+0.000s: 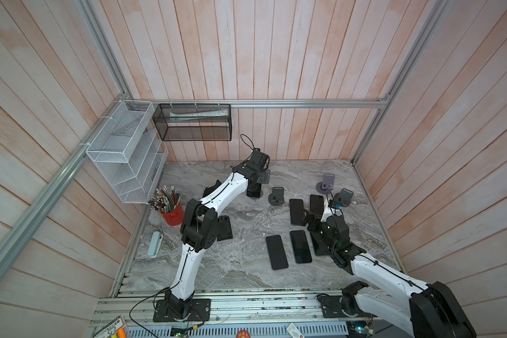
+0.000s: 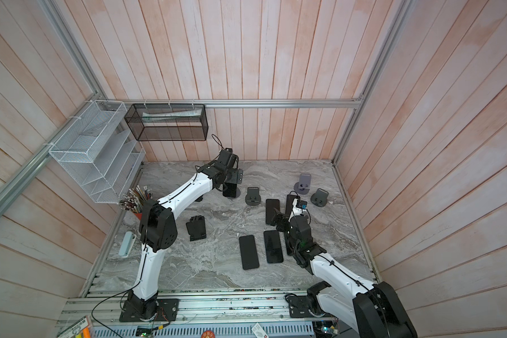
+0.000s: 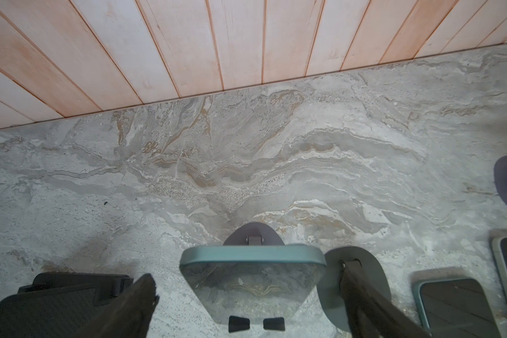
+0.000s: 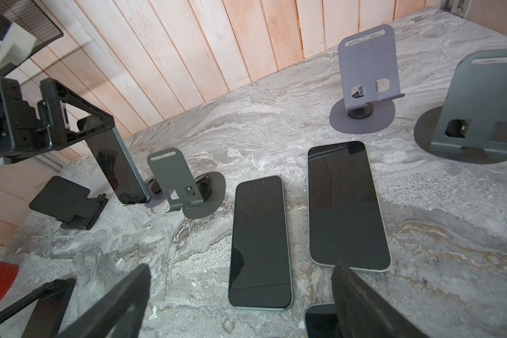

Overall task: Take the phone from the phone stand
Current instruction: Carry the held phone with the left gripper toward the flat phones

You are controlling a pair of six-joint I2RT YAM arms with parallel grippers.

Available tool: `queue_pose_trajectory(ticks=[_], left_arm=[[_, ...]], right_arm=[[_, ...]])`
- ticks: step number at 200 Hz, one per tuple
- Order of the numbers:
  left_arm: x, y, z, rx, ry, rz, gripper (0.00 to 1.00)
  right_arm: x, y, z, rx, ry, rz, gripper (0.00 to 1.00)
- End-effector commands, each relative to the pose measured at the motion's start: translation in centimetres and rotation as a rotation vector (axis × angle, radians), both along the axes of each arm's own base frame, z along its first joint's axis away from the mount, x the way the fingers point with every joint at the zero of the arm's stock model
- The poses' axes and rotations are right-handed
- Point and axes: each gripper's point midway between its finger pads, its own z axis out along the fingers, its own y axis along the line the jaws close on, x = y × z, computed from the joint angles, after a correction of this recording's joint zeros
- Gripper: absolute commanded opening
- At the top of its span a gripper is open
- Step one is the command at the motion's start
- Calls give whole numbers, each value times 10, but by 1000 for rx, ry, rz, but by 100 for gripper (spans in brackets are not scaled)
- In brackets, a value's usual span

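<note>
1. Red pencil cup (image 1: 172, 216): far left of the phone stand (image 3: 253, 229), well apart.
2. Black folding stand (image 1: 224, 228): left of the phone stand and nearer the robot, empty.
3. Phone (image 4: 116, 164): sits in the phone stand, leaning back, screen dark.
4. Left gripper (image 3: 248, 272): right over the phone stand, jaws spread wide. One of its fingers (image 3: 135, 298) is on each side of the phone's top edge with a gap on both sides, so nothing is grasped.
5. Grey stand (image 1: 276, 196): just right of the phone stand, empty.
6. Back flat phones (image 1: 296, 211): right of the phone stand, two lying screen-up on the table (image 1: 240, 263).
7. Front flat phones (image 1: 276, 251): right of the phone stand, nearer the robot, one partly hidden under the right arm.
8. Right gripper (image 4: 242, 267): right of the phone stand, above the back flat phones, jaws released wide, holding nothing.
9. Purple stand (image 1: 326, 183) and dark stand (image 1: 344, 198): far right of the phone stand, both empty.
</note>
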Motion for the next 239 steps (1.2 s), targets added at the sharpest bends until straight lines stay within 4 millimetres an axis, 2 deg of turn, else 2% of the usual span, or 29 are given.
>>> queue_pose_trajectory(ticks=[1, 49, 129, 239], left_arm=[[8, -2, -4, -13, -11, -8, 99], [13, -3, -17, -25, -9, 2, 94], [17, -1, -24, -18, -31, 17, 90], [13, -1, -24, -33, -56, 8, 70]], right_arm=[[-2, -3, 0, -17, -3, -11, 97], [-2, -3, -1, -17, -1, -10, 97], [-1, -3, -3, -22, 3, -13, 97], [0, -2, -6, -25, 10, -12, 97]])
